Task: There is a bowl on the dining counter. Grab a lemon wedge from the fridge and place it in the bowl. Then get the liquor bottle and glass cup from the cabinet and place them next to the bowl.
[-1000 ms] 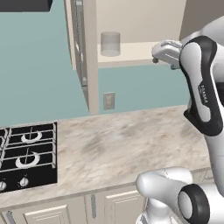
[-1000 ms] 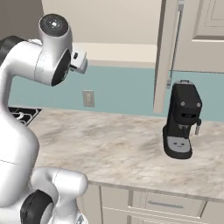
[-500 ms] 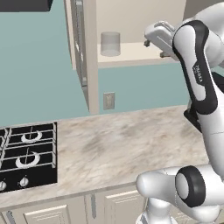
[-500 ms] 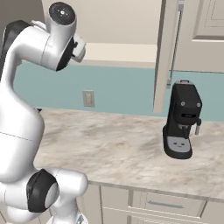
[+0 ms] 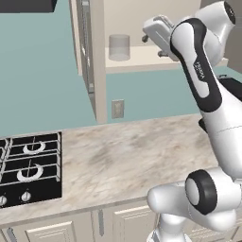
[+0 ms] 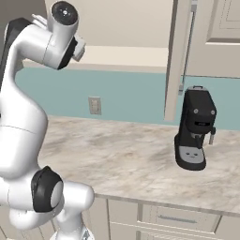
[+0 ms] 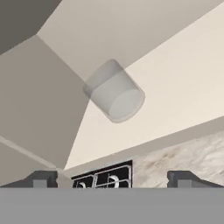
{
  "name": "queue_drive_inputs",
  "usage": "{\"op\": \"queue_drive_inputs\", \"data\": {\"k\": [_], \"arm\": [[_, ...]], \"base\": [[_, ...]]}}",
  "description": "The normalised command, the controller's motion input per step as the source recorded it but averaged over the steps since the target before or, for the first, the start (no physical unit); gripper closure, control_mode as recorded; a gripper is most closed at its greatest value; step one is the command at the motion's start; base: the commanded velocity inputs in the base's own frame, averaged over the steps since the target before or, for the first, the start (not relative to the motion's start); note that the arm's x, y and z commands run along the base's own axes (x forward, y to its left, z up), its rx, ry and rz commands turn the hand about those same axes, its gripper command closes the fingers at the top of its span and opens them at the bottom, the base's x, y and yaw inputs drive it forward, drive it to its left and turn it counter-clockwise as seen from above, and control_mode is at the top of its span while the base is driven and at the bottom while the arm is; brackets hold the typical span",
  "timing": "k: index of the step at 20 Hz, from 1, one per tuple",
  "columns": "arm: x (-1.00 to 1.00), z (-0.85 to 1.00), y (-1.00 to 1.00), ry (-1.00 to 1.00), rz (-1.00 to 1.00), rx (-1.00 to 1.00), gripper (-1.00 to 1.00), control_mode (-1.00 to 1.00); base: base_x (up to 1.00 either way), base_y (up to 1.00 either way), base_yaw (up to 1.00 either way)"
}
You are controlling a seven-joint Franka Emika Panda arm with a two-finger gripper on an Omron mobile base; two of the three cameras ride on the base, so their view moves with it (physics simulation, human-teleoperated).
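Glass cup (image 5: 119, 47) is standing upright on the cream cabinet shelf (image 5: 142, 59), near its left end beside the open cabinet door (image 5: 90, 56) (in the hand view it is appearing tilted, well ahead of the fingertips (image 7: 43, 178)). Below, a veined marble wall counter (image 5: 123, 160) is carrying a black stove (image 5: 28, 168) at its left edge and a black coffee machine (image 6: 194, 129) toward its right. The claw (image 7: 113, 179) is hovering with jaws spread wide, holding and touching nothing.
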Motion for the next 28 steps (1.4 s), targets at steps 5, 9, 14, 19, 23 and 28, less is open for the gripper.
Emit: {"op": "queue_drive_inputs", "data": {"k": [5, 9, 14, 19, 23, 28], "arm": [[0.49, 0.0, 0.14, -0.02, -0.02, 0.08, -1.0, -1.0], [0.54, 0.0, 0.01, 0.0, -0.03, 0.04, -1.0, -1.0], [0.52, 0.0, 0.0, 0.01, -0.02, 0.04, -1.0, -1.0], [0.38, 0.0, 0.0, 0.04, 0.0, 0.01, -1.0, -1.0], [0.4, 0.0, 0.07, 0.07, 0.0, 0.01, -1.0, -1.0], [0.35, 0.0, 0.14, 0.03, 0.0, 0.01, -1.0, -1.0]], "base": [[0.0, 0.0, 0.0], [0.0, 0.0, 0.0], [0.0, 0.0, 0.0], [0.0, 0.0, 0.0], [0.0, 0.0, 0.0], [0.0, 0.0, 0.0]]}}
